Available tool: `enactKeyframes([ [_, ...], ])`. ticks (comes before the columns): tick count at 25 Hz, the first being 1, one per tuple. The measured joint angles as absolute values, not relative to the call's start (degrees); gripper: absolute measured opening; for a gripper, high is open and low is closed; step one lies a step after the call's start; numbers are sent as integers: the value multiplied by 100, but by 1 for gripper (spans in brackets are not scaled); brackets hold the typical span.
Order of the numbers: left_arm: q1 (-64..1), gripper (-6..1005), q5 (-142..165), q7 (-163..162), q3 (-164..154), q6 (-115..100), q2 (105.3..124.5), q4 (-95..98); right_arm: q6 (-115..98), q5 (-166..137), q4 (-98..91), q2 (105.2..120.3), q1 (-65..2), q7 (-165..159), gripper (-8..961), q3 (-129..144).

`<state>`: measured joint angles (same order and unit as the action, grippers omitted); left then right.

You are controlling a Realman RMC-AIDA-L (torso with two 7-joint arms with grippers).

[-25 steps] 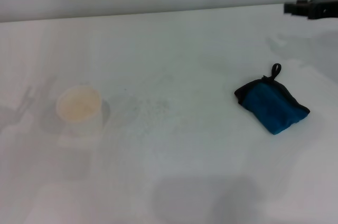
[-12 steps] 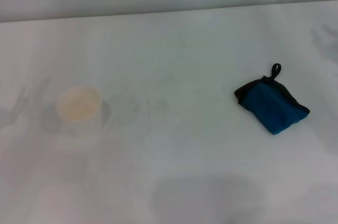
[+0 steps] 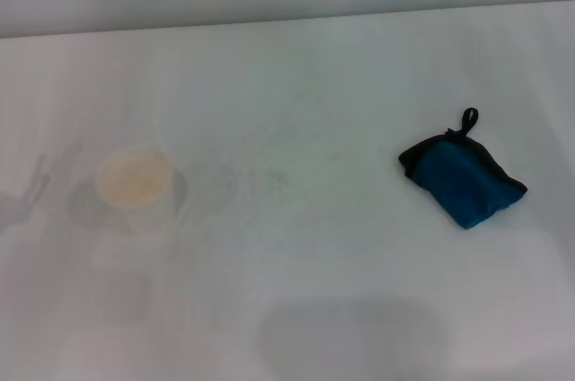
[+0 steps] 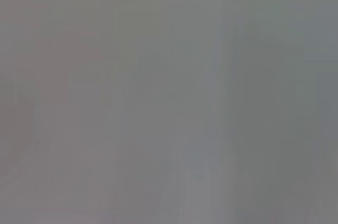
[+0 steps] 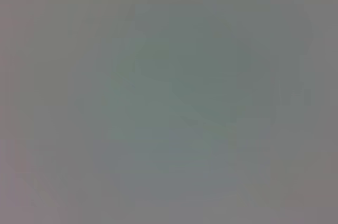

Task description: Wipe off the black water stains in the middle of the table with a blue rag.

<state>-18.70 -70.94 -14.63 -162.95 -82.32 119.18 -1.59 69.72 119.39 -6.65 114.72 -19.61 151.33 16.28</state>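
Note:
The blue rag lies folded on the right side of the white table, its black loop pointing to the far edge. No dark blotch shows, and the black water stains show only as faint grey specks at the table's middle. Neither gripper appears in the head view. Both wrist views are a flat grey and show nothing I can make out.
A pale translucent cup stands on the left part of the table. A faint shadow falls near the left edge. The table's far edge meets a grey wall.
The dark gripper at the head view's upper right edge one second ago has left the view. The rag and the cup have not moved.

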Motion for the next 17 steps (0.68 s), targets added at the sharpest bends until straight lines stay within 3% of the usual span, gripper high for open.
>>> enactKeyframes([
  [17, -1817, 865, -7235, -540, -16295, -8241, 11933, 379, 6468, 12019, -610, 11478, -2022, 15927, 416, 1685],
])
